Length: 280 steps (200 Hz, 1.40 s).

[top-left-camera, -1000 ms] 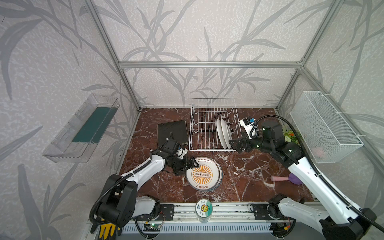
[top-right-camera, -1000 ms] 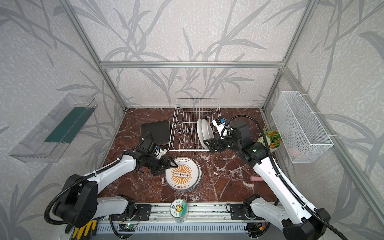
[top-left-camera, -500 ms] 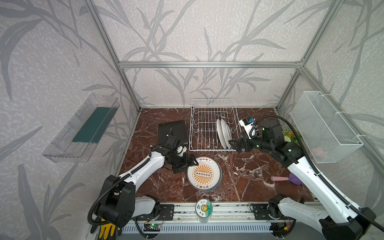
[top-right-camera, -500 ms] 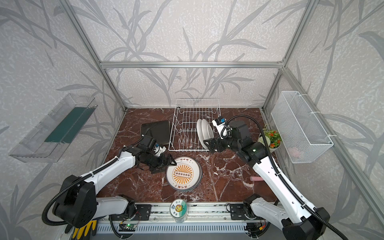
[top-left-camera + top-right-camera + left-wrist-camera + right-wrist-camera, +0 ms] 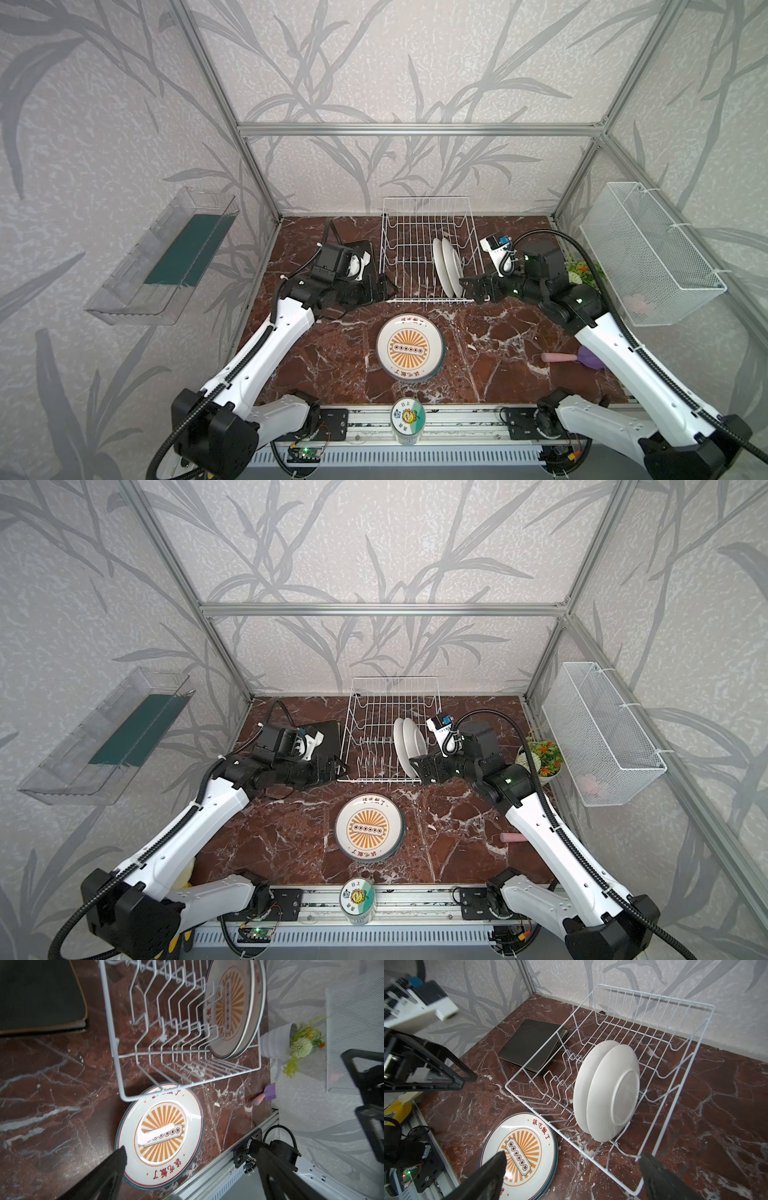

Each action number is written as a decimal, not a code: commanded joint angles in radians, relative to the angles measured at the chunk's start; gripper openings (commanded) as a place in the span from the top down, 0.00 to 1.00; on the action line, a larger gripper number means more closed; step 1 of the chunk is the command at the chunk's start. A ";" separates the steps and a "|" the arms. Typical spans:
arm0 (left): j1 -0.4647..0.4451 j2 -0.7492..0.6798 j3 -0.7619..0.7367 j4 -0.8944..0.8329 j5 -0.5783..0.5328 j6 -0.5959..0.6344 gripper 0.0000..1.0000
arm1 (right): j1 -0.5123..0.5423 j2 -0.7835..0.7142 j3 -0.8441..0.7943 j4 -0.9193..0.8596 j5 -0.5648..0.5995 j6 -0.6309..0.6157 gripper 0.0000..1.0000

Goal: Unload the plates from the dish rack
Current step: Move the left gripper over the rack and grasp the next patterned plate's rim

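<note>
Red-brown marble veined with white makes up the tabletop [image 5: 332,365], boxed in by grey leaf-patterned walls [image 5: 415,62] and an aluminium frame [image 5: 415,129].

My left claw [image 5: 381,289] hangs high over the marble just beside the near left corner of the dish rack [image 5: 409,249]. Its jaws are spread as wide as they go, with nothing between them. My right claw [image 5: 471,286] is at the rack's near right corner, just as wide and gripping nothing. I cannot tell whether it brushes the wire.

Nearest that right claw, two round plates [image 5: 446,266] stand upright in slots toward the rack's right side, their plain white backs turned my way. The other slots hold nothing. A stack of sunburst plates [image 5: 409,351] lies flat and face up on the marble, just in front of the rack and between my arms. Left of the rack, black square plates [image 5: 531,1043] are piled backs up, mostly hidden under my left wrist in both top views.

Further out:
- A potted plant [image 5: 542,756] stands by the right wall.
- A pink-handled tool [image 5: 555,357] lies beside my right forearm.
- A mesh basket [image 5: 648,249] hangs on the right wall.
- A clear shelf [image 5: 166,257] hangs on the left wall.
- A labelled jar [image 5: 407,417] stands at the front rail.
</note>
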<state>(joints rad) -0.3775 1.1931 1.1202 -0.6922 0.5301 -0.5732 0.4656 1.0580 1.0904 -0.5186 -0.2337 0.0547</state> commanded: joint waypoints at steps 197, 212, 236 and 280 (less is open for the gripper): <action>-0.156 0.771 0.627 0.142 0.032 -0.032 0.55 | 0.002 -0.047 -0.073 0.031 0.180 0.136 0.01; -0.155 0.790 0.627 0.160 0.040 -0.048 0.61 | 0.002 -0.055 -0.078 0.032 0.189 0.129 0.01; -0.159 0.805 0.630 0.177 0.054 -0.066 0.65 | 0.000 -0.058 -0.073 0.032 0.182 0.130 0.01; -0.168 0.804 0.617 0.197 0.048 -0.090 0.70 | -0.001 -0.056 -0.072 0.035 0.189 0.124 0.01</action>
<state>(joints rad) -0.5400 1.9915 1.7180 -0.5171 0.5846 -0.6346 0.4656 1.0145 1.0183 -0.4770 -0.0597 0.1902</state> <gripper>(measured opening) 0.308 0.991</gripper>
